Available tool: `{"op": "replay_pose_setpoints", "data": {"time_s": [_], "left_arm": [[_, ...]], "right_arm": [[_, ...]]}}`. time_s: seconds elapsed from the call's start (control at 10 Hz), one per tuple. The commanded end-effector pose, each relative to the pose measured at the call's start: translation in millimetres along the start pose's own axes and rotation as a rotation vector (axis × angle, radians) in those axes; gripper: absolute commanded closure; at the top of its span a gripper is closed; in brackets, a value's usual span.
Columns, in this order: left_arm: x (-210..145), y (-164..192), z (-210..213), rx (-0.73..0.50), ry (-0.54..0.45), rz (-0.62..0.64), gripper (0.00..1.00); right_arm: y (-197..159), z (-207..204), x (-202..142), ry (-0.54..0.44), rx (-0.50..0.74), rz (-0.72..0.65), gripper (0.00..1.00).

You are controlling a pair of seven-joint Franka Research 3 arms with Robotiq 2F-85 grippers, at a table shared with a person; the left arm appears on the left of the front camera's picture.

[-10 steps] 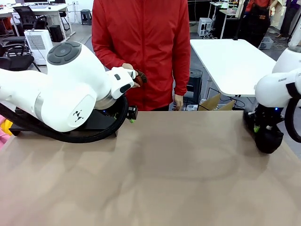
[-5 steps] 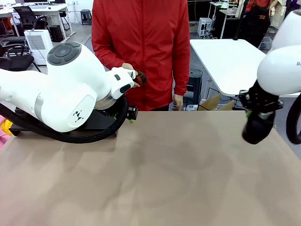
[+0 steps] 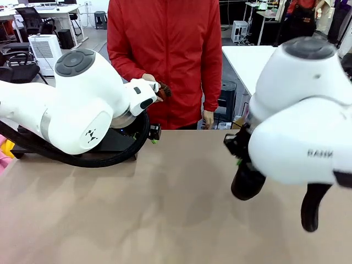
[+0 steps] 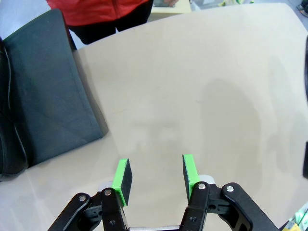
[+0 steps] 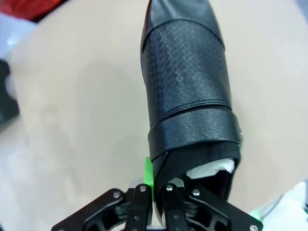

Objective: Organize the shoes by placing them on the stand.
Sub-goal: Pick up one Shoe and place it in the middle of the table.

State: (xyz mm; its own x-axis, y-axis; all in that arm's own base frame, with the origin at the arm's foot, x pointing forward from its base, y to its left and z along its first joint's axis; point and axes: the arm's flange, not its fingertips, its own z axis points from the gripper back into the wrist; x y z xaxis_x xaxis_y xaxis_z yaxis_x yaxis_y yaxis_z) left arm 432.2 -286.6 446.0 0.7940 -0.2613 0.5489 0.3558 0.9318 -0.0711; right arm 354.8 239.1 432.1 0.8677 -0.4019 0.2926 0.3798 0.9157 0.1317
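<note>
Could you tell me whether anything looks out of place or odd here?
Nothing looks spilled or damaged. The right gripper carries a black shoe above the table, pinched at its heel rim, while the left gripper hangs open beside the stand.

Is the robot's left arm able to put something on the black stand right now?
Probably not yet. The left gripper is open and holds nothing, over bare table beside the stand. The shoe is gripped by the right gripper. Nothing lies between the left gripper and the stand, though.
</note>
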Motion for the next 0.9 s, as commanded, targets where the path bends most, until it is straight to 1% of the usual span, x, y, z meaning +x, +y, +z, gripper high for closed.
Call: {"op": "replay_pose_setpoints", "data": {"time_s": [0.0, 0.1, 0.2, 0.4, 0.6, 0.7, 0.8], "left_arm": [[-1.6, -3.0, 0.5, 0.020, -0.018, 0.011, 0.43], [-1.6, -3.0, 0.5, 0.020, -0.018, 0.011, 0.43], [-1.6, -3.0, 0.5, 0.020, -0.018, 0.011, 0.43], [-1.6, -3.0, 0.5, 0.020, -0.018, 0.011, 0.43], [-1.6, -3.0, 0.5, 0.020, -0.018, 0.011, 0.43], [-1.6, -3.0, 0.5, 0.020, -0.018, 0.011, 0.43], [-1.6, -3.0, 0.5, 0.020, -0.018, 0.011, 0.43]], "right_arm": [[10.8, -24.1, -12.6, 0.010, 0.035, 0.152, 1.00], [16.2, -32.8, -16.6, 0.043, 0.045, 0.245, 1.00], [19.6, -38.3, -16.3, 0.101, 0.031, 0.284, 1.00], [23.4, -51.8, -18.2, 0.162, 0.019, 0.382, 1.00], [25.3, -59.7, -17.8, 0.192, 0.009, 0.409, 1.00], [26.4, -59.5, -14.9, 0.200, 0.005, 0.389, 0.90], [25.7, -57.6, -13.0, 0.197, 0.010, 0.368, 0.71]]}}
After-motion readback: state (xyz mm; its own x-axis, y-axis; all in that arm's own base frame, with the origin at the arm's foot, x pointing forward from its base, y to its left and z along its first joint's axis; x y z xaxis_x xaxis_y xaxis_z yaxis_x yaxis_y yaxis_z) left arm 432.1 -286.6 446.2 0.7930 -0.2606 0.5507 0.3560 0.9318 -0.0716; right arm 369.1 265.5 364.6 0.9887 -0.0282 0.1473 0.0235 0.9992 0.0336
